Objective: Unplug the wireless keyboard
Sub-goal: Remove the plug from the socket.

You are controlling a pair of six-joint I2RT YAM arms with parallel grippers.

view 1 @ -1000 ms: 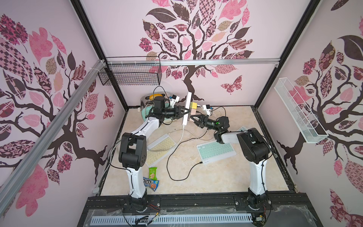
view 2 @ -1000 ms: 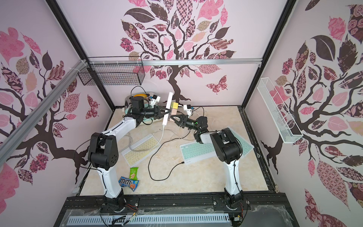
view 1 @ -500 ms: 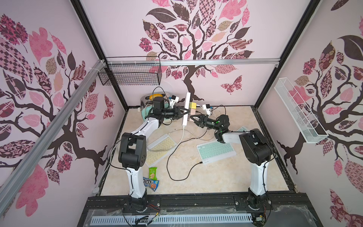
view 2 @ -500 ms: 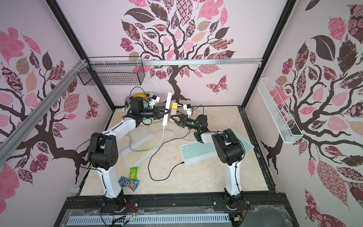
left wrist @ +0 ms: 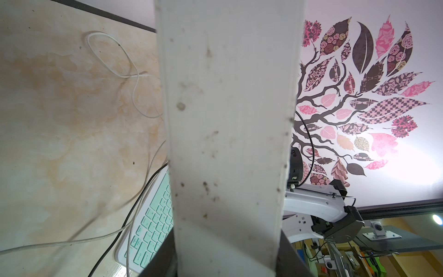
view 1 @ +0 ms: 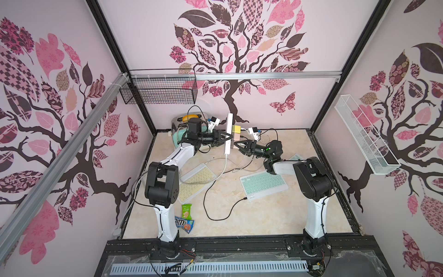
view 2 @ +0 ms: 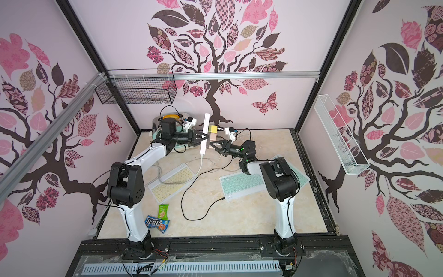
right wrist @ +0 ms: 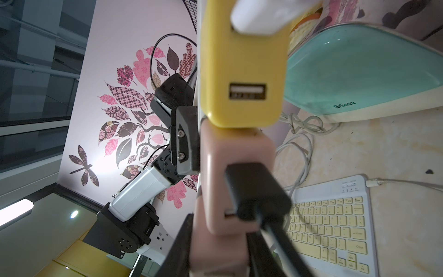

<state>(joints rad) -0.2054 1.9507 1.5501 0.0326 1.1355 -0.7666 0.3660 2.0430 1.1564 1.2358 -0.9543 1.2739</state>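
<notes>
My left gripper (view 1: 226, 140) (left wrist: 225, 254) is shut on a white power strip (view 1: 229, 134) (left wrist: 227, 120), holding it upright above the table's back. A yellow adapter (right wrist: 242, 60) and a pink adapter (right wrist: 235, 148) (view 1: 236, 137) sit in the strip. My right gripper (view 1: 236, 145) (right wrist: 220, 251) is shut on a second pink adapter. A black plug (right wrist: 254, 189) is in the first pink adapter, and its black cable (view 1: 215, 211) runs to the mint keyboard (view 1: 263, 184) (left wrist: 153, 215). A yellow keyboard (view 1: 196, 179) (right wrist: 335, 215) with a white cable lies to the left.
A mint toaster (view 1: 184, 124) (right wrist: 359, 72) stands at the back left behind the left arm. Two snack packets (view 1: 185, 218) lie near the front left. A black wire basket (view 1: 158, 90) and a white basket (view 1: 364, 139) hang on the walls.
The right arm's elbow has shifted slightly to the right. Both grippers and the power strip stay where they were.
</notes>
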